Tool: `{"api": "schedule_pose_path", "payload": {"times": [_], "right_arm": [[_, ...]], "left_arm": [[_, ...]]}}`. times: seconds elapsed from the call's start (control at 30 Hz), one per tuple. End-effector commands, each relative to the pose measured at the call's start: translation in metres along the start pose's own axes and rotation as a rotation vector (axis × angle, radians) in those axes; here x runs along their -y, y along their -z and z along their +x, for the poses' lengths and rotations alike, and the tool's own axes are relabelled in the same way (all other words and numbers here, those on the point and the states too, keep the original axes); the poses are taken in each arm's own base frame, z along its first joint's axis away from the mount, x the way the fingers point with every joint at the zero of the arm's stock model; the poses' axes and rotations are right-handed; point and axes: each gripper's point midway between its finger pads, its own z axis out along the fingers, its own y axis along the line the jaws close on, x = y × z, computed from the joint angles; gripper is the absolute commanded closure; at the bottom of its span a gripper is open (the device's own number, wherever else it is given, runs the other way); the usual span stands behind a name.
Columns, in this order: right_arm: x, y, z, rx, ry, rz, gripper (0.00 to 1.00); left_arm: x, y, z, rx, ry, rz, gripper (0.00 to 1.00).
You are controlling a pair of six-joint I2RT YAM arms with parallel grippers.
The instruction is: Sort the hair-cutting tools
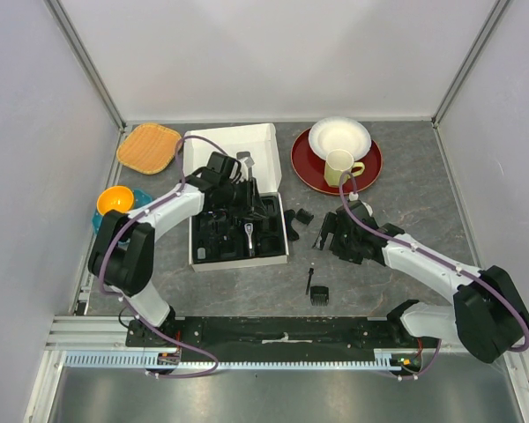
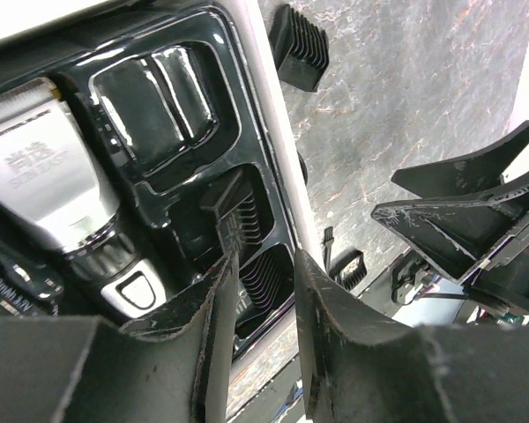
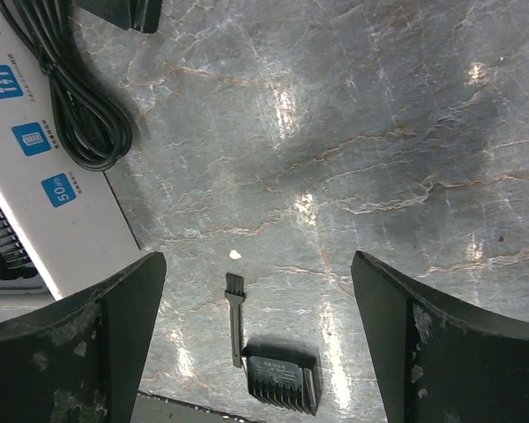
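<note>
The black and silver clipper (image 2: 48, 172) lies in the black moulded tray (image 2: 172, 88) of the white box; its silver head shows in the top view (image 1: 245, 162). Comb attachments (image 2: 240, 220) sit in the tray's slots. My left gripper (image 2: 264, 291) hovers over the tray's right edge (image 1: 247, 204), jaws a narrow gap apart with nothing between them. My right gripper (image 3: 257, 291) is wide open and empty above the table (image 1: 339, 236). Below it lie the thin cleaning brush (image 3: 235, 317) and a comb attachment (image 3: 282, 377), also in the top view (image 1: 319, 295). One more comb lies loose right of the box.
The white box lid (image 1: 220, 145) is behind the tray. A red plate (image 1: 313, 167) holds a white bowl (image 1: 339, 137) and a yellow mug (image 1: 339, 166). An orange mat (image 1: 149, 147) and an orange bowl (image 1: 115, 200) are at the left. A black cable (image 3: 70, 115) lies over the box side.
</note>
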Motion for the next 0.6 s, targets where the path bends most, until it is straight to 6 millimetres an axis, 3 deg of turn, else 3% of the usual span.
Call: {"api": "schedule_pose_path", "payload": {"times": [0.0, 0.57], "right_arm": [[-0.001, -0.004, 0.0, 0.005, -0.01, -0.01, 0.06], [0.003, -0.008, 0.002, -0.004, -0.012, 0.007, 0.06]], "left_arm": [[0.022, -0.011, -0.015, 0.046, 0.004, 0.074, 0.62], [-0.014, -0.044, 0.01, 0.017, 0.07, -0.091, 0.66]]}}
